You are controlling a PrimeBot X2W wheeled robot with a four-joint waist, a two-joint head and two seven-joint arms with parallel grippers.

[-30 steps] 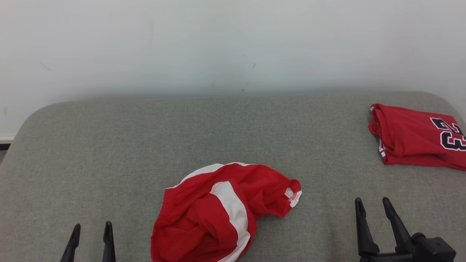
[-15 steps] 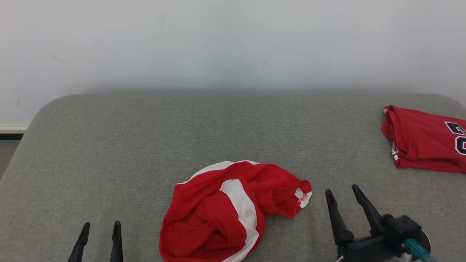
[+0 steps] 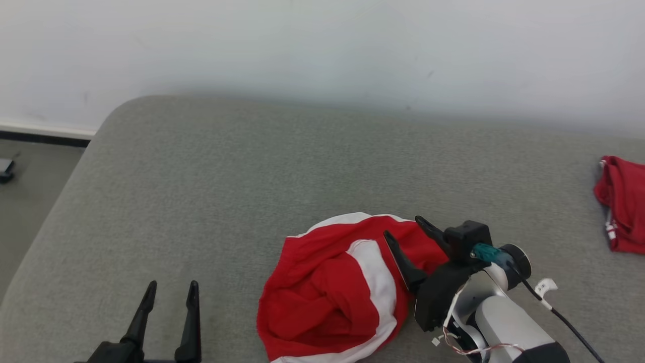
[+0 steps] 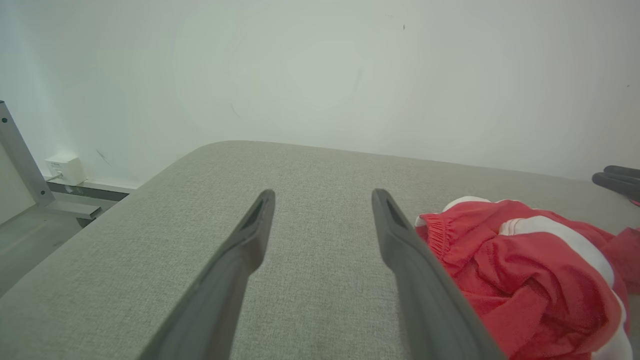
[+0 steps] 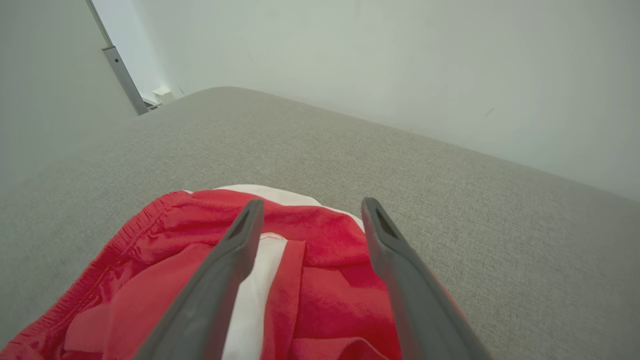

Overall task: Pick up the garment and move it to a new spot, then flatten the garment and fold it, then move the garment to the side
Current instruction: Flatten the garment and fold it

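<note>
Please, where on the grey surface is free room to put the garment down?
Free: the wide grey surface between the wall and the crumpled garment, and the strip between that garment and the left gripper. Also the stretch toward the folded red garment. Crowded: the crumpled garment's right side, where the open right gripper hangs over it.

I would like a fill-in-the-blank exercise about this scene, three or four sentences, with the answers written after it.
The crumpled garment is red and ____. The right end effector is over it with its jaws ____. The left end effector is over the bare ____ surface. A second red garment lies at the head view's ____ edge.
Missing words: white; open; gray; right.
</note>
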